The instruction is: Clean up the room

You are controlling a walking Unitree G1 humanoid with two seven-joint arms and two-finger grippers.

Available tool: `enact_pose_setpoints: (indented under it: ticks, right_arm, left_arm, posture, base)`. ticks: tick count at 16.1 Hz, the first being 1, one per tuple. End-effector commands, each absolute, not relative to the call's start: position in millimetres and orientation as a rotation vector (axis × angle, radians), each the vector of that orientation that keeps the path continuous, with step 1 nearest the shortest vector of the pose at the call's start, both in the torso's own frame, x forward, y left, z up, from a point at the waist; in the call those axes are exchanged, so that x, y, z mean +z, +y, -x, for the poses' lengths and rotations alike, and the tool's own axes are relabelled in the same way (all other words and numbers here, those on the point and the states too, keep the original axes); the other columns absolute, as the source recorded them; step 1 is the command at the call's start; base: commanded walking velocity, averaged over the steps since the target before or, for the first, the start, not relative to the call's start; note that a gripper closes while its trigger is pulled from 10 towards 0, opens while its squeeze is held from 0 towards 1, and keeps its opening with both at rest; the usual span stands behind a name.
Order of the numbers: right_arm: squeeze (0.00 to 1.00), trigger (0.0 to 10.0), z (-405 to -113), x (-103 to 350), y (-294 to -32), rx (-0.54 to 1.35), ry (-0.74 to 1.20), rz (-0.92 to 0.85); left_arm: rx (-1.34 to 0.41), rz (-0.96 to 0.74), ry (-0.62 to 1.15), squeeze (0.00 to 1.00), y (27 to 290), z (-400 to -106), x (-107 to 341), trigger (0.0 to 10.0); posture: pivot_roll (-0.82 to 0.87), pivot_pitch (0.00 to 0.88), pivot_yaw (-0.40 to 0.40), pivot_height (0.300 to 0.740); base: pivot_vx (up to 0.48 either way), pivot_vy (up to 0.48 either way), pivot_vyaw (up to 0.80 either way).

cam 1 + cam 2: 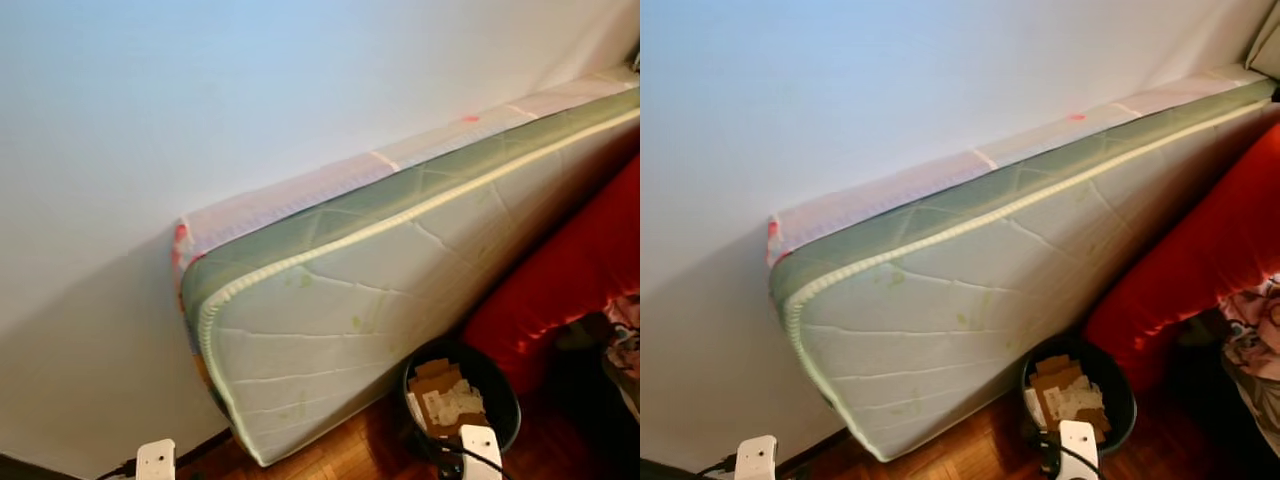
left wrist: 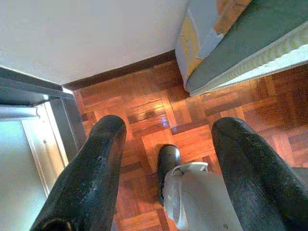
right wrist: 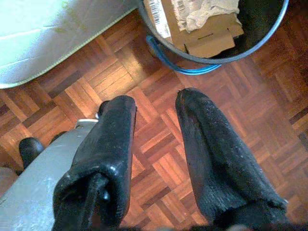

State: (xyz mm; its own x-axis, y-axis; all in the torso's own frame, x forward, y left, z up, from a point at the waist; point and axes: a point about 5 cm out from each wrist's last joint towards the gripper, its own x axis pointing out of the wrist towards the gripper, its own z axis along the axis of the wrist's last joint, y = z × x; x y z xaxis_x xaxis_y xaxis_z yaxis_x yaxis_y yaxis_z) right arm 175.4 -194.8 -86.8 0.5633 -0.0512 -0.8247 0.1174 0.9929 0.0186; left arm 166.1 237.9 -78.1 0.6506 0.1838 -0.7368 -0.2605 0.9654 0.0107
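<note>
A dark round bin (image 1: 462,399) holding cardboard and crumpled paper (image 3: 202,21) stands on the parquet beside the mattress. My right gripper (image 3: 155,108) hangs open above the floor, just short of the bin's blue rim (image 3: 192,71), with nothing between its fingers. My left gripper (image 2: 166,132) is open too, pointing down at bare parquet near my own foot (image 2: 168,161). The white tops of both arms (image 1: 155,458) show at the bottom of the eye views.
A large white and green mattress (image 1: 400,290) leans on its edge against the white wall. A red sofa (image 1: 570,270) sits to the right with crumpled clothing (image 1: 1255,335) on it. A metal door frame (image 2: 43,125) and dark skirting (image 2: 120,72) are on my left.
</note>
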Motion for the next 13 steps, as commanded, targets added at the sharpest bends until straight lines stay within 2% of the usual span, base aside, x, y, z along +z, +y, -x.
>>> enact_pose_setpoints:
  ticks: [1,13]
  right_arm:
    - [0.00,10.0,-232.7,-55.2,-204.6,-0.121,0.894,-0.170]
    - [0.00,10.0,-232.4,-55.3,-205.6,-0.114,0.906,-0.157]
  left_arm:
    - [0.164,0.023,0.891,0.00,233.5,-183.4,-74.2,10.0]
    - [0.160,0.019,0.885,0.00,233.2,-183.6,-74.0,10.0]
  posture:
    - [0.02,0.000,0.002,0.740]
    - [0.04,0.000,-0.001,0.740]
  base:
    - [0.000,-0.480,0.00]
    - [0.000,-0.470,0.00]
